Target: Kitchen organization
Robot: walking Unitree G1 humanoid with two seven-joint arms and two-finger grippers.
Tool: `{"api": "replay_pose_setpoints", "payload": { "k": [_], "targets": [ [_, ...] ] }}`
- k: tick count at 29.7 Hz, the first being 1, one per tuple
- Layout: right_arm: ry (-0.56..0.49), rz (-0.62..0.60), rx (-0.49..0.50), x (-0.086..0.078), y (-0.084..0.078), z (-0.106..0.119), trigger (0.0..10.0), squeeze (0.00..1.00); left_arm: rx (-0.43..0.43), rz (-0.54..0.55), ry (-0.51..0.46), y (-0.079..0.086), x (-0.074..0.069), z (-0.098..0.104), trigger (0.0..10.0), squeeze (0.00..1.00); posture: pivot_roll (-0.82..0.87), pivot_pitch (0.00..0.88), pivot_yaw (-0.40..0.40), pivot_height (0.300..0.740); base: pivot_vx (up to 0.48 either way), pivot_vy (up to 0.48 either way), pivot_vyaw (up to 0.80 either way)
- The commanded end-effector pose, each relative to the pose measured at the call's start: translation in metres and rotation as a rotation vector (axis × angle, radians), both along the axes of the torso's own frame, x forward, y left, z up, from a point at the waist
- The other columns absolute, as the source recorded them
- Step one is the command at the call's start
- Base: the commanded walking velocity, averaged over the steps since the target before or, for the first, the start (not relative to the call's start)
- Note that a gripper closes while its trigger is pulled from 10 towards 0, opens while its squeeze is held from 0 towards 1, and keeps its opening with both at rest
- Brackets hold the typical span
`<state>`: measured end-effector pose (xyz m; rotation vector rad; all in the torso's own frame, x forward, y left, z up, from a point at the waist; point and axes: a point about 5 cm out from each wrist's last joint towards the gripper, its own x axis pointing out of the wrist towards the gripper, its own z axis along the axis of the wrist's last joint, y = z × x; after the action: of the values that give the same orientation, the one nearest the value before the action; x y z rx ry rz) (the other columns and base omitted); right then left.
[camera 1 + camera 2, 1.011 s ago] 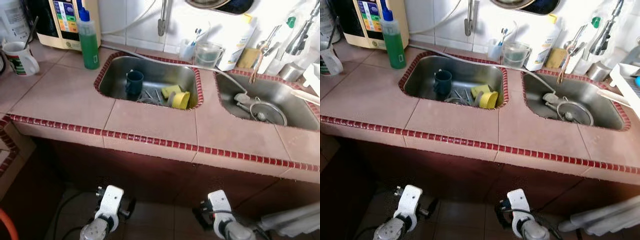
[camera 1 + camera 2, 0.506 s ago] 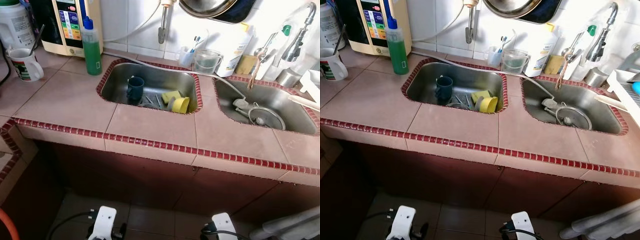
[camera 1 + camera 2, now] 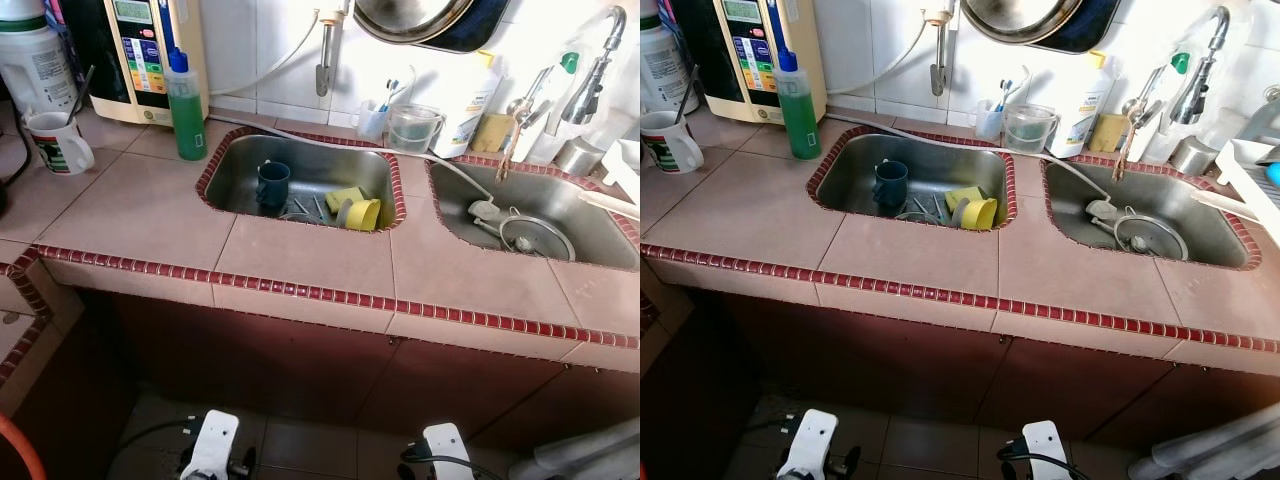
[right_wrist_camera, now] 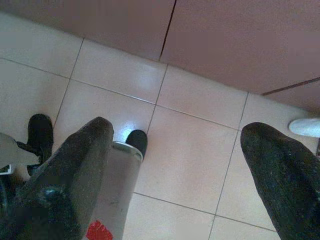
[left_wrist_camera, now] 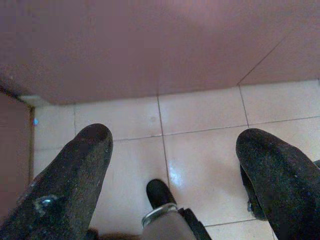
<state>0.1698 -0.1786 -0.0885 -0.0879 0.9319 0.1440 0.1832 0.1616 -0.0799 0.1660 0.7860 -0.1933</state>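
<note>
A steel left sink [image 3: 300, 157] set in the pink tiled counter [image 3: 300, 255] holds an upright dark blue mug [image 3: 272, 183], a yellow cup [image 3: 364, 213] on its side, a yellow sponge [image 3: 343, 195] and some cutlery. The right sink [image 3: 590, 230] holds a round metal strainer [image 3: 535, 233] and a hose end. Both arms hang low in front of the cabinet. My left gripper [image 5: 172, 145] and right gripper [image 4: 185, 135] point at the floor tiles, each open with nothing between the fingers.
A green soap bottle [image 3: 185, 100], a white mug with a spoon [image 3: 60, 143] and a water machine [image 3: 140, 50] stand at the counter's back left. A clear jug [image 3: 412, 125], a white bottle [image 3: 465, 100] and a tap [image 3: 590, 70] line the wall. A pan [image 3: 420, 15] hangs above.
The camera has pulled back and up, so more of the wall shows and both arms sit lower in the picture. Nothing on the counter has moved.
</note>
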Motion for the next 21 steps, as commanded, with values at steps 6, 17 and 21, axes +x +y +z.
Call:
{"api": "replay_pose_setpoints", "payload": {
  "k": [6, 17, 21],
  "targets": [
    [0.021, -0.015, -0.015, -0.0024, -0.0042, -0.0012, 10.0, 0.0, -0.015, 0.018, 0.027, -0.0038, -0.0046, -0.0031, 10.0, 0.0, -0.14, 0.0, -0.086, 0.74, 0.0, -0.047, 0.0],
    [0.033, -0.022, -0.011, -0.0066, -0.0069, -0.0027, 10.0, 0.0, -0.012, 0.023, 0.04, -0.0034, -0.0091, -0.0053, 10.0, 0.0, -0.14, 0.0, -0.089, 0.74, 0.0, -0.322, 0.0],
    [0.034, -0.019, -0.01, -0.0072, -0.0055, -0.0031, 10.0, 0.0, -0.007, 0.023, 0.04, -0.0014, -0.0083, -0.0049, 10.0, 0.0, -0.14, 0.0, -0.087, 0.74, 0.0, -0.343, 0.0]
  ]
}}
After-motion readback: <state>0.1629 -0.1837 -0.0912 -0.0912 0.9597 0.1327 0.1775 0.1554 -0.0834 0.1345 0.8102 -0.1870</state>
